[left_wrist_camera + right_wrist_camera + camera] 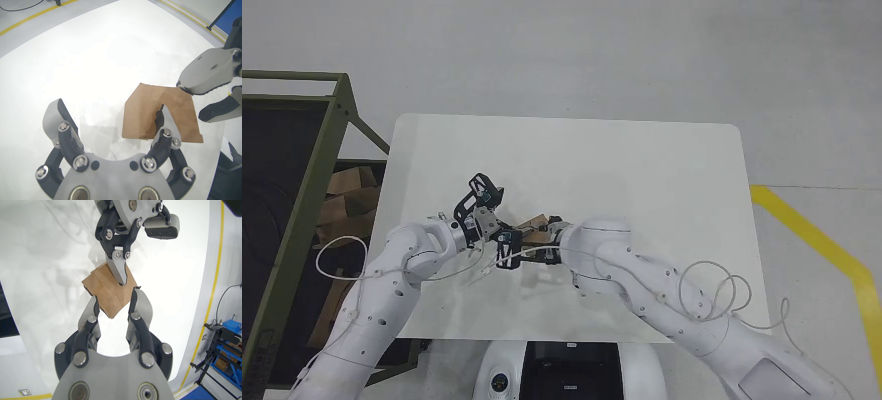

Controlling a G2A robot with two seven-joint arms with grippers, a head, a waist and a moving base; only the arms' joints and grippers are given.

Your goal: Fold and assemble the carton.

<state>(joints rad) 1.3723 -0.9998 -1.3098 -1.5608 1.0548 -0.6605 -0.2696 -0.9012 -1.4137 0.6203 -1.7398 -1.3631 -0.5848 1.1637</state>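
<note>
Grey floor [542, 60] with a yellow line [812, 235] to the robot's right. White table [642, 170] with rounded corners. Olive-green metal frame [342, 100] stands off the table's left edge, with brown cardboard pieces [347, 205] stacked inside it.

Both arms meet over the table's near half, left of centre. The carton [140, 113] sits between them: a small piece of brown cardboard, still flat, with one corner cut at an angle and a fold line across its face. It is lifted well off the table.

Left gripper [111, 106]: fingers spread wide. One fingertip [162, 121] presses on the carton's face near its middle. The other finger [60, 117] hangs free over bare table, well clear of the cardboard.

Right gripper [114, 295]: comes at the carton from the opposite side. Its fingers are partly closed, with one corner of the carton held between the ribbed pads [132, 300], a pad against each edge. That corner points back toward the gripper's palm.

The left fingertip and the nearer right finger are close together on the carton but not touching.
</note>
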